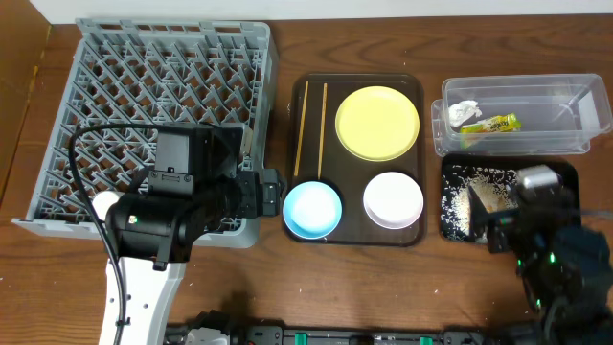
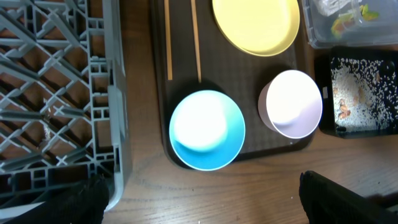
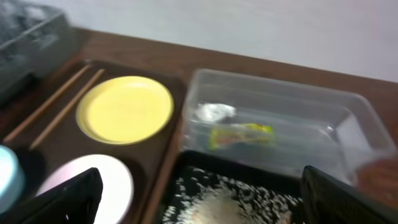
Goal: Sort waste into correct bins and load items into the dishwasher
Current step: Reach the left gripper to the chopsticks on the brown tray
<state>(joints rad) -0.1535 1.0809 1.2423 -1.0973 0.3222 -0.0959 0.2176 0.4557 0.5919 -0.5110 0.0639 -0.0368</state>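
Observation:
The grey dishwasher rack [image 1: 163, 105] fills the left. Beside it a brown tray [image 1: 414, 88] carries chopsticks [image 1: 311, 125], a yellow plate [image 1: 377, 123], a blue bowl [image 1: 312, 208] and a white bowl [image 1: 393, 199]. The clear bin [image 1: 556, 120] holds a tissue [image 1: 464, 110] and the wrapper [image 1: 488, 124]. Rice [image 1: 469, 203] lies in the black bin [image 1: 565, 172]. My left gripper [image 2: 202, 205] is open over bare wood, just short of the blue bowl [image 2: 207, 129]. My right gripper [image 3: 202, 202] hangs open above the rice [image 3: 230, 202].
The rack's front right corner [image 2: 115, 155] sits close to my left finger. The brown tray's rim [image 3: 171, 162] runs beside the black bin. The table's far edge meets a white wall behind the clear bin [image 3: 280, 118].

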